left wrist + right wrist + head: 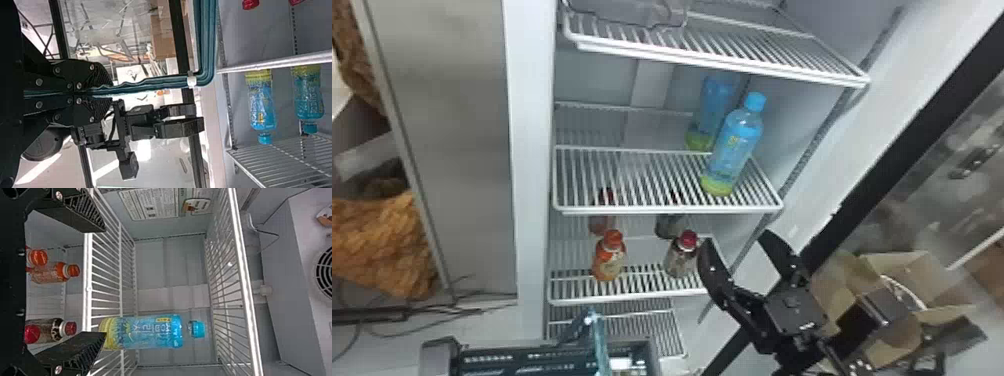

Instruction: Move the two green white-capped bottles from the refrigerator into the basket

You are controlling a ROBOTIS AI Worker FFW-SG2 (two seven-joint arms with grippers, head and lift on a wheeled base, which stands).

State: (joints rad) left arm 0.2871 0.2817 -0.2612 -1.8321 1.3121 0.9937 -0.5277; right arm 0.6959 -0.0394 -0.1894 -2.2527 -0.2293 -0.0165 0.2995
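Pinching the teal handle (601,345) of the basket (557,361) between its two fingers, the left gripper (102,91) has them pressed onto it, and the basket sits nearest, low on the left. To the right, the right gripper (736,241) has its fingers spread, with nothing between them, in front of the fridge; a carton (907,265) is past it on the right. Farther in, on the lower shelf (632,294), an orange bottle (609,257) stands left and a red-capped bottle (682,255) right. On the shelf above (632,180), at its right side, the near blue bottle (734,145) stands upright, blue-capped with a yellow-green base. The far blue bottle (714,107) is just behind it. Higher up is the top shelf (732,60).
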